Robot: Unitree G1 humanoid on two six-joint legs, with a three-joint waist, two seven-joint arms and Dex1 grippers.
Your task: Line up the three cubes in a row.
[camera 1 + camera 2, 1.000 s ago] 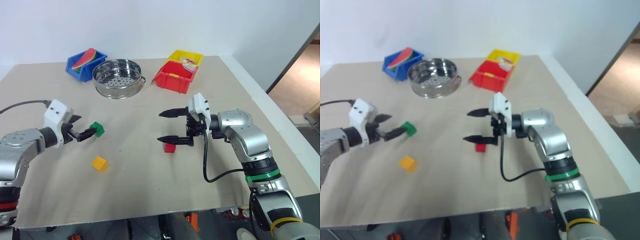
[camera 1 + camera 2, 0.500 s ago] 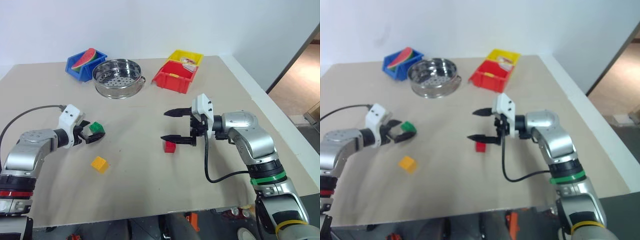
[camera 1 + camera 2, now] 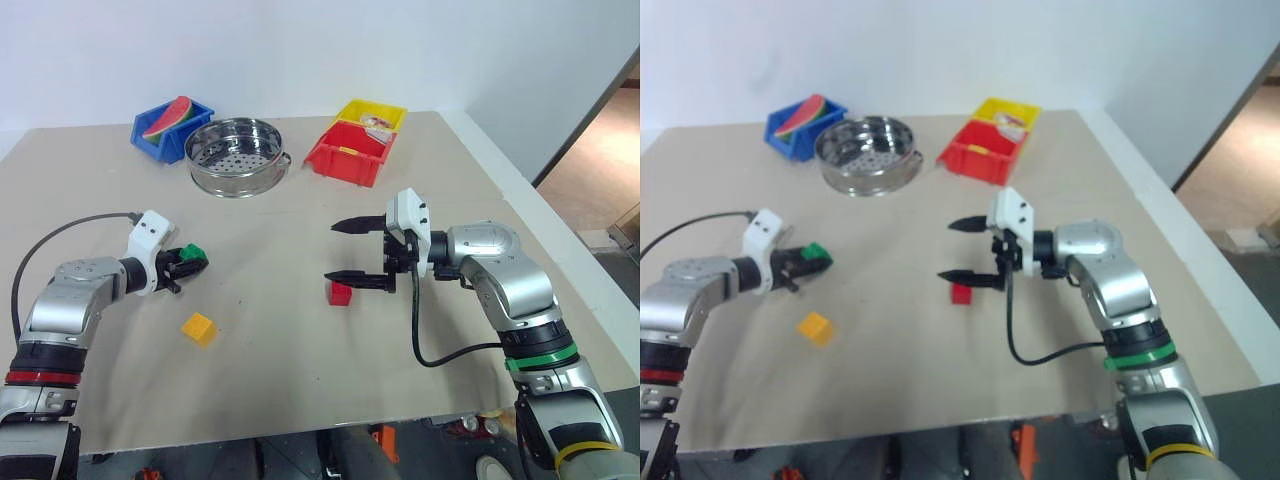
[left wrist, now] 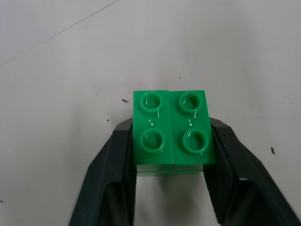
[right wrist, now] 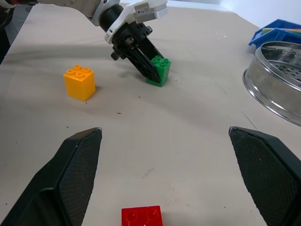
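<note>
On the left of the table my left gripper (image 3: 186, 264) is shut on the green cube (image 3: 194, 256). In the left wrist view its black fingers (image 4: 117, 155) press both sides of that studded cube (image 4: 173, 132), which rests on the table. The yellow cube (image 3: 199, 328) lies alone, nearer the front edge. The red cube (image 3: 341, 293) sits mid-table. My right gripper (image 3: 332, 252) hovers open just above it, pointing left, with nothing between its fingers. The right wrist view shows the red cube (image 5: 142, 216), yellow cube (image 5: 80, 82) and the gripped green cube (image 5: 160, 70).
At the back stand a steel steamer pan (image 3: 237, 155), a blue bin (image 3: 172, 128) holding a watermelon slice, a red bin (image 3: 352, 152) and a yellow bin (image 3: 371, 115) behind it. The table's right edge (image 3: 560, 250) runs beside my right arm.
My left gripper slid forward around the green cube and closed on it. The right gripper stayed open above the red cube.
</note>
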